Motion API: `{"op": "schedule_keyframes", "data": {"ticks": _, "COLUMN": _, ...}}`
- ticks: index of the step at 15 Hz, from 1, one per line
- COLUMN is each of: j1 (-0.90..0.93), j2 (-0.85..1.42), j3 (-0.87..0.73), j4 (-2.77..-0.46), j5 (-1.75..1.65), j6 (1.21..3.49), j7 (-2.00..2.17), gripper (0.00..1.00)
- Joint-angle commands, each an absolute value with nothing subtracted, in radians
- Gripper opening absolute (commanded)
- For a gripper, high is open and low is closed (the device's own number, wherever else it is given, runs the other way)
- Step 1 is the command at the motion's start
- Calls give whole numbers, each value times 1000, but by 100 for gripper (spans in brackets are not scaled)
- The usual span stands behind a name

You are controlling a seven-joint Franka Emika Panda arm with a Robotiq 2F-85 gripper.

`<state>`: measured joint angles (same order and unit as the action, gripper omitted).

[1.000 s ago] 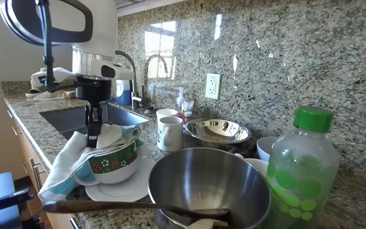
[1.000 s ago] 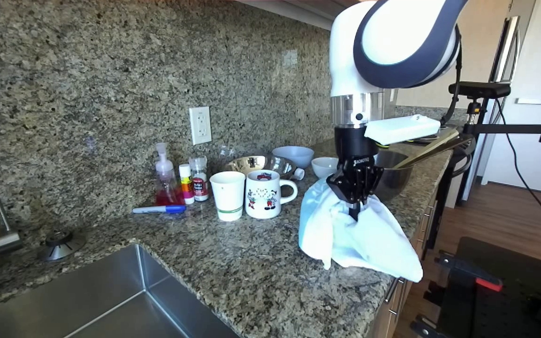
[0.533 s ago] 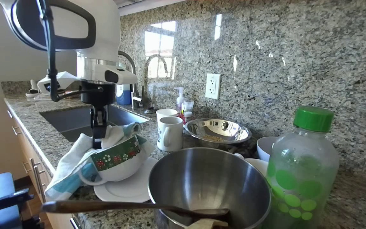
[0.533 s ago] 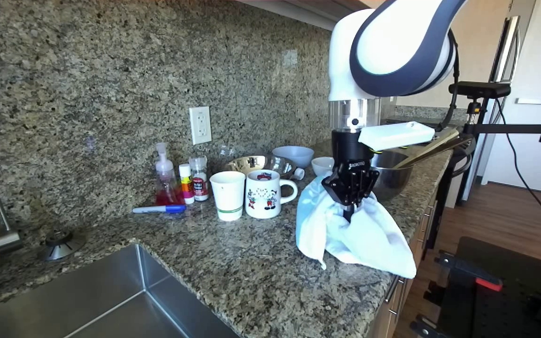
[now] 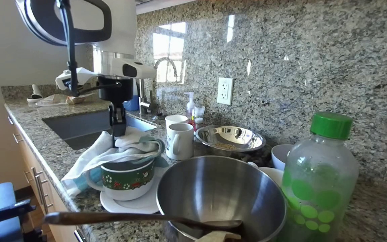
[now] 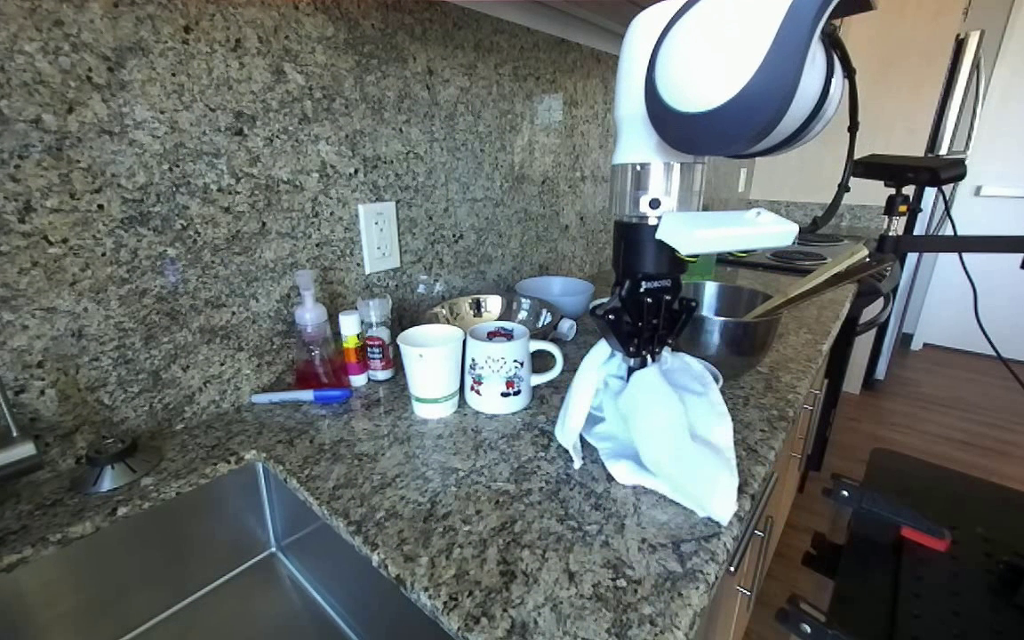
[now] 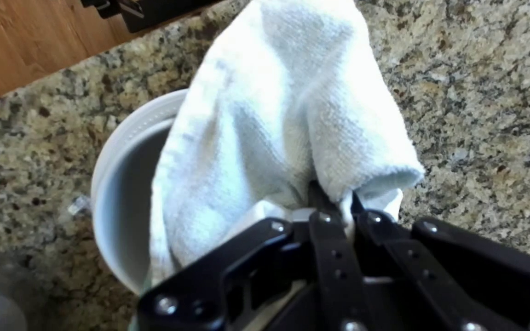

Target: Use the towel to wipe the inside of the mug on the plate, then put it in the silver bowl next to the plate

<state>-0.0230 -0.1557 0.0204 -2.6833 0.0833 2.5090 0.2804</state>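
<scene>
Gripper (image 5: 115,138) has the towel (image 5: 136,151) pinched; cloth's kinda draped over the mug (image 5: 128,181), centre-left in an exterior view. Silver bowl (image 5: 220,181) sits lower middle.

The towel (image 5: 138,148), white with blue-green bands, is crumpled in thick folds above the mug (image 5: 128,181), hiding much of its mouth, while one long flap trails down past the handle. That mug, wide, squat and white with a dark green patterned band, sits close to upright on the round white plate (image 5: 143,205). Just beside the plate the deep, brushed-steel silver bowl (image 5: 220,188) stands upright, mouth up.
</scene>
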Motion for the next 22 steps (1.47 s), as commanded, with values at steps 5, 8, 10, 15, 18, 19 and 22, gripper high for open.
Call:
{"op": "schedule_keyframes", "data": {"ticks": 5, "j1": -42, "j2": -207, "j3": 2, "j4": -2690, "j5": 69, "j6": 2418, "j7": 289, "gripper": 5}}
{"op": "schedule_keyframes", "data": {"ticks": 8, "j1": -56, "j2": -244, "j3": 0, "j4": -2705, "j5": 44, "j6": 2359, "j7": 314, "gripper": 5}}
{"op": "schedule_keyframes", "data": {"ticks": 10, "j1": -71, "j2": -270, "j3": -3, "j4": -2716, "j5": 26, "j6": 2312, "j7": 321, "gripper": 5}}
{"op": "schedule_keyframes", "data": {"ticks": 15, "j1": -110, "j2": -289, "j3": 6, "j4": -2733, "j5": -51, "j6": 2266, "j7": 364, "gripper": 5}}
{"op": "schedule_keyframes", "data": {"ticks": 18, "j1": -121, "j2": -263, "j3": 20, "j4": -2741, "j5": -121, "j6": 2291, "j7": 417, "gripper": 5}}
{"op": "schedule_keyframes", "data": {"ticks": 19, "j1": -125, "j2": -254, "j3": 28, "j4": -2742, "j5": -157, "j6": 2299, "j7": 453, "gripper": 5}}
{"op": "schedule_keyframes", "data": {"ticks": 22, "j1": -126, "j2": -244, "j3": 43, "j4": -2745, "j5": -236, "j6": 2333, "j7": 532, "gripper": 5}}
